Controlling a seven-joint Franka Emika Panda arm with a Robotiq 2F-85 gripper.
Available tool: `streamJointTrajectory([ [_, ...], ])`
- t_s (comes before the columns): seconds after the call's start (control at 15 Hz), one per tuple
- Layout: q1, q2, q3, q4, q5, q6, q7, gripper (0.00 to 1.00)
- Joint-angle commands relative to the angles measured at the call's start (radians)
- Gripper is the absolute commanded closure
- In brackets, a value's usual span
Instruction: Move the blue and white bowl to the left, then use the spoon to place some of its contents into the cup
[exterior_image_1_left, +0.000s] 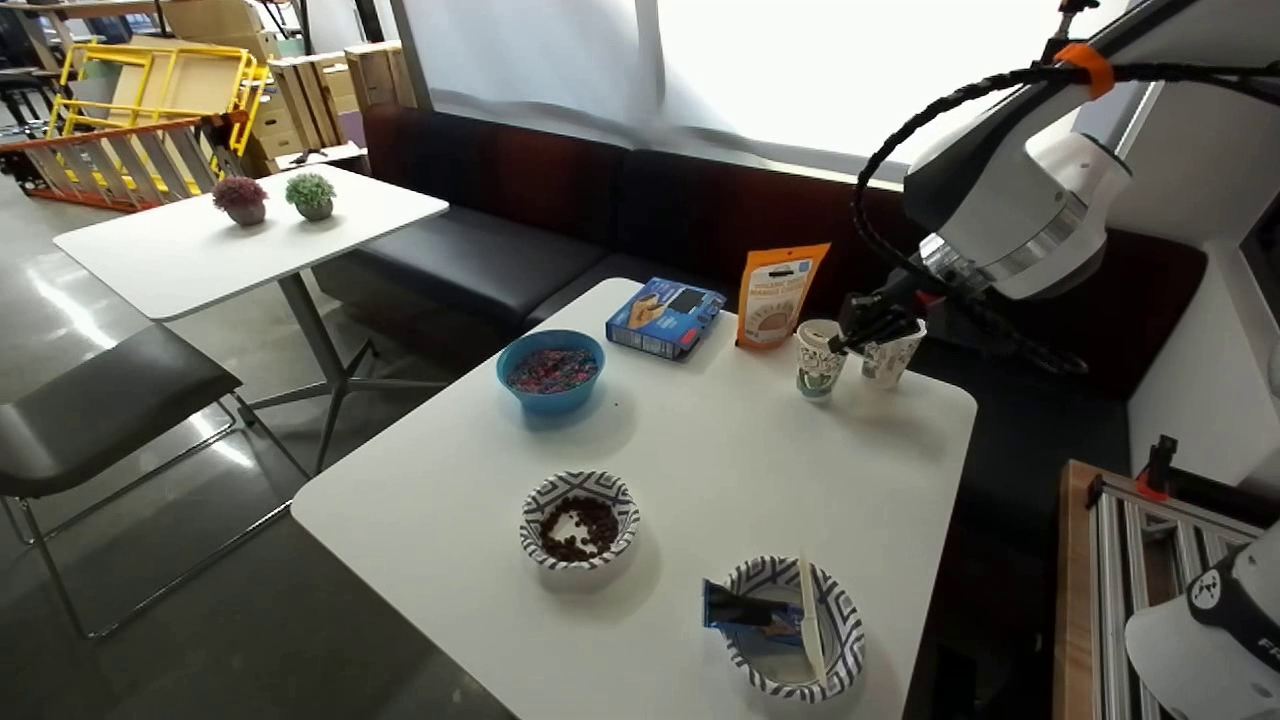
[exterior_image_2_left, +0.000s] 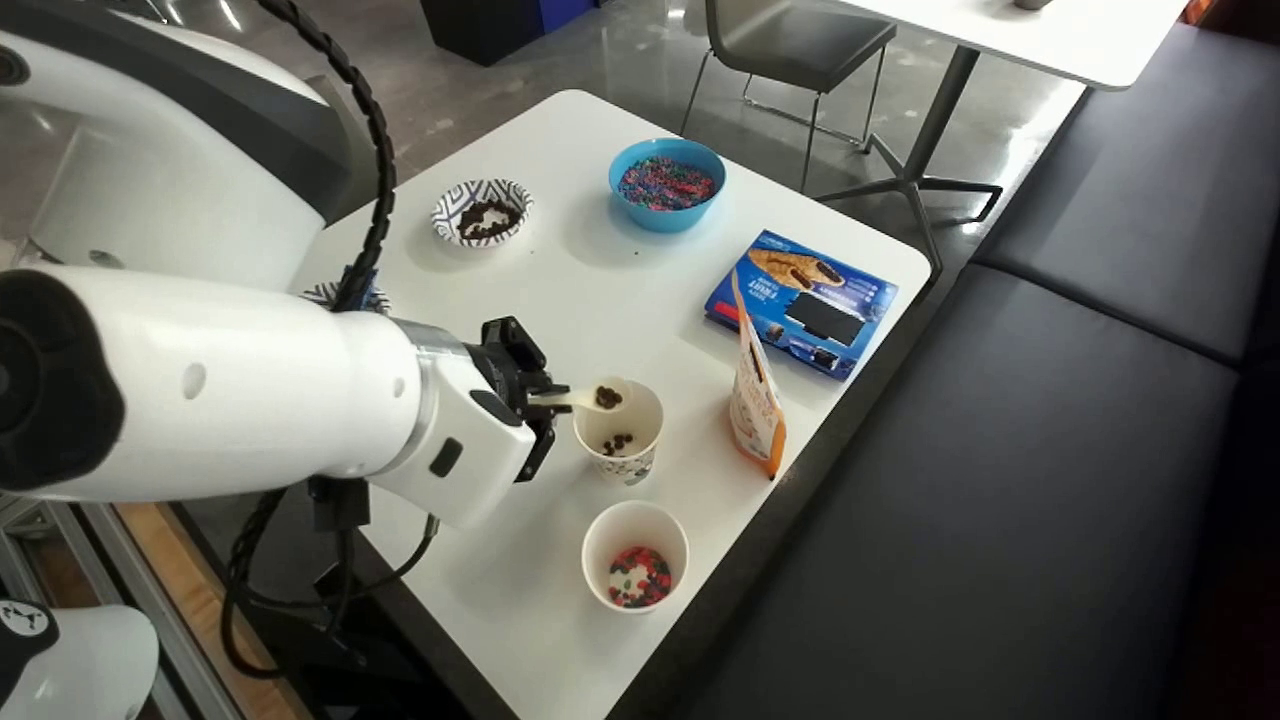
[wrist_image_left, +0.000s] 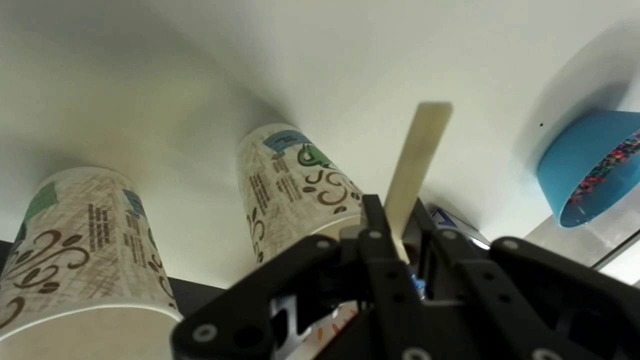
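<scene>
Look first at the spoon (exterior_image_2_left: 583, 398), gripped by its handle in the closed hand (exterior_image_2_left: 566, 399), with some brown balls (exterior_image_2_left: 608, 397) in its scoop, over the cup (exterior_image_2_left: 628, 468) but close to the lip on the hand's side. No telling about touching that lip or not. See a few more balls down inside the cup, so probably in the middle of dropping them in. To do it well, slide the scoop a bit more over the middle, then turn it slowly until empty. Add a tiny shake for any stuck balls. Try not to lean on the lip, for fear of knocking over a cup likely made of light paper. Steer clear of the neighbor cup (exterior_image_2_left: 635, 525), near the first on the tabletop (exterior_image_2_left: 590, 300), with red and dark bits (exterior_image_2_left: 640, 577) inside, and of the orange bag (exterior_image_2_left: 757, 410), also near. Leave the blue and white bowl (exterior_image_2_left: 492, 190) alone, well apart across the tabletop, with brown balls inside.
</scene>
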Motion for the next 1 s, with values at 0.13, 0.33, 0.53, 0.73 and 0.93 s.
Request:
streamJointTrajectory([
  [0.13,-0.147,0.08,0.067,0.002,0.016,-0.136,-0.08,0.96],
  [0.33,-0.204,0.126,0.08,-0.006,-0.009,-0.201,-0.079,0.96],
  [0.53,-0.238,0.169,0.087,-0.006,-0.013,-0.229,-0.084,0.96],
  [0.73,-0.251,0.212,0.079,-0.004,-0.007,-0.229,-0.09,0.96],
  [0.93,-0.26,0.242,0.063,-0.001,-0.012,-0.253,-0.088,0.96],
])
